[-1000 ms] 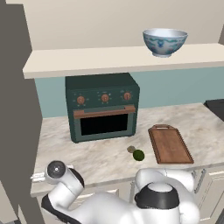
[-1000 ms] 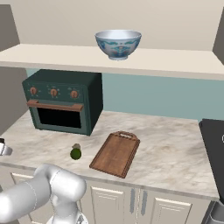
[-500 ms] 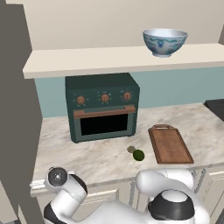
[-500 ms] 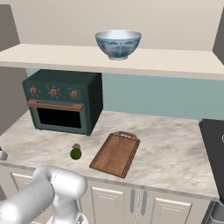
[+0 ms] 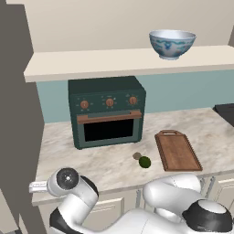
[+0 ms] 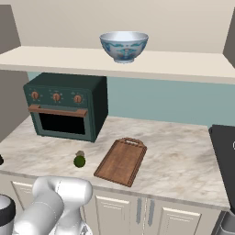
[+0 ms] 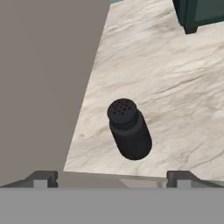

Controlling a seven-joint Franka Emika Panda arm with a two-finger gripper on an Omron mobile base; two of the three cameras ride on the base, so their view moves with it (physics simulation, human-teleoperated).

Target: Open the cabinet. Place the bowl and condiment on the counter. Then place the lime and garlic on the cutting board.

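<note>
Black and small, the condiment [image 7: 129, 129] stands upright on the table [image 7: 175, 87] just ahead of the gripper [image 7: 111, 177], whose 2 dark fingertips [image 7: 42, 178] sit wide apart at the bottom of the hand view with nothing between them. The gripper is open and free of the shaker. Over the last second the arm has sunk lower at the table's near left corner in both base views, and the jaws have spread the last bit; I judge the condiment has just been released, so that part of the job looks done.

Beside the shaker rises a flat grey-brown panel [image 7: 43, 78], and a corner of the dark green toaster oven [image 5: 107, 112] shows at the top right of the hand view. Further out, the lime [image 5: 145, 162] lies on the table with the garlic [image 5: 136, 156] touching or just beside it, both near the cutting board [image 5: 177, 151] but not on it. The bowl [image 5: 172, 43] sits up on the pale shelf [image 5: 91, 64], so it has yet to come down, and the 2 small items remain to be moved.

The gripper's own body is cut off by the frame edge, so only its tips can be read. The garlic is too small to make out clearly. Whether the grey panel is the cabinet door I cannot tell.
</note>
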